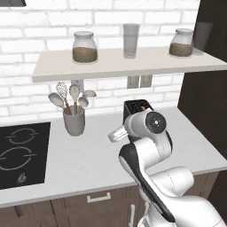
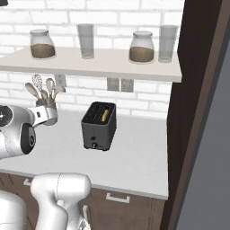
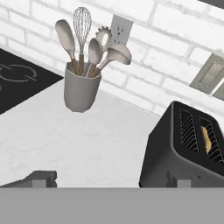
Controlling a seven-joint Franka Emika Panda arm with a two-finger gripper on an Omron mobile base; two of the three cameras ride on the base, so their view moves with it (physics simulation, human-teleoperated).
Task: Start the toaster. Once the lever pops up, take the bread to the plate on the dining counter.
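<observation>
The gripper [image 3: 111, 180] stands with its two dark fingertips [image 3: 40, 178] spread wide apart and nothing between them. In the hand view it hangs above the white worktop [image 3: 87, 140], and the toaster [image 3: 186, 146] lies just ahead of it, toward the right-hand fingertip.

The toaster [image 2: 99, 125] is the landmark here: a dark grey box with rounded edges, standing upright on the worktop [image 2: 134, 157] close to the white brick wall. A pale tan slice of bread [image 2: 105, 115] sits down in one of its two slots, with its top edge showing; in the hand view the bread [image 3: 208, 139] is in the slot farther from the gripper. A small dark round knob [image 2: 94, 145] sticks out low on the toaster's narrow front face.

On the wall right behind the toaster is a double grey switch plate [image 2: 120, 85]. To the toaster's left, well apart from it on the same worktop, stands a grey utensil holder [image 3: 80, 92] with spoons and a whisk in it. Farther left of the toaster, past the holder, is a black cooktop [image 1: 20, 153] set into the worktop.

Above the toaster runs a white shelf [image 2: 99, 63] bearing two lidded jars [image 2: 142, 46] of brown stuff and two clear glasses [image 2: 86, 40]. To the toaster's right rises a tall dark wood panel [image 2: 197, 103]. In the left base view the white arm covers most of the toaster [image 1: 135, 105], leaving its top back edge in sight.
</observation>
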